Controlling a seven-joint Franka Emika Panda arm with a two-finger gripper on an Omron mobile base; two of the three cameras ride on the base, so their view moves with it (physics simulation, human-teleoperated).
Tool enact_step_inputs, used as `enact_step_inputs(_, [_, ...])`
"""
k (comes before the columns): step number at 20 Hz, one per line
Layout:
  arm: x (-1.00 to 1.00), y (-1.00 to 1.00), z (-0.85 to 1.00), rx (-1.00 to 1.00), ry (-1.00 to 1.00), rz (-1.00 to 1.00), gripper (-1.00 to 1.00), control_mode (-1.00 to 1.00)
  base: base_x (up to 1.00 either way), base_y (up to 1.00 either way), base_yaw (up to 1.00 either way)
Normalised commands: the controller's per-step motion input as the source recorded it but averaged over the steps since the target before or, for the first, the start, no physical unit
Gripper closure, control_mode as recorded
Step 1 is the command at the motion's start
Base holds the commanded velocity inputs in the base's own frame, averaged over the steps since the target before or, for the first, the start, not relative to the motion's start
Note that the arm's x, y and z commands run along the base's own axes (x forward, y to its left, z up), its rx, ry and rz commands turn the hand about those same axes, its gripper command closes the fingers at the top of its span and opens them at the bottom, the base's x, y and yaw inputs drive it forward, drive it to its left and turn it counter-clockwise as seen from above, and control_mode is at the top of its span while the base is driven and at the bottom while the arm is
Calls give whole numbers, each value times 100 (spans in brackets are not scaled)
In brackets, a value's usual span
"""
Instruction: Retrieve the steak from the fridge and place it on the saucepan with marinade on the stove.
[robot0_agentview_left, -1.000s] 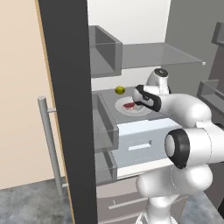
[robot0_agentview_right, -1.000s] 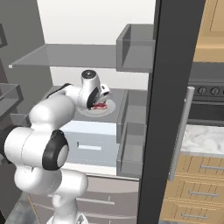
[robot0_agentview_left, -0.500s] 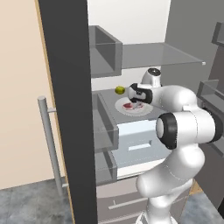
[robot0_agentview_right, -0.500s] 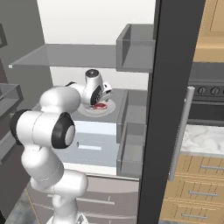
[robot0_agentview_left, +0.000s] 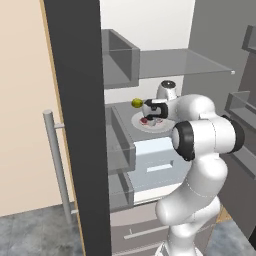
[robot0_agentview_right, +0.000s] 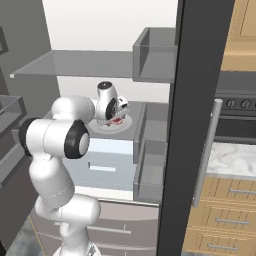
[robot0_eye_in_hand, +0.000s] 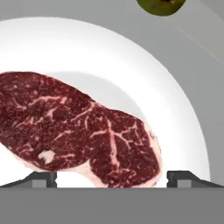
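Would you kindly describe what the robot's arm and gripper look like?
The arm is glossy white, built of rounded, bulbous segments with dark grey rings at the joints. The gripper has two small dark grey, blocky fingertips. No cables or markings can be made out.

steak cut off left, fruit cropped
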Motion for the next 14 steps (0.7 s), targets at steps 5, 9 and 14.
enact_step_inputs(5, [7,0,-22,-4,4,0,-100,-100,0,0,0])
enact_step_inputs(9, [27,0,-4,0,1,0,-100,-100,0,0,0])
enact_step_inputs(14, [23,-1,1,0,0,0,-100,-100,0,0,0])
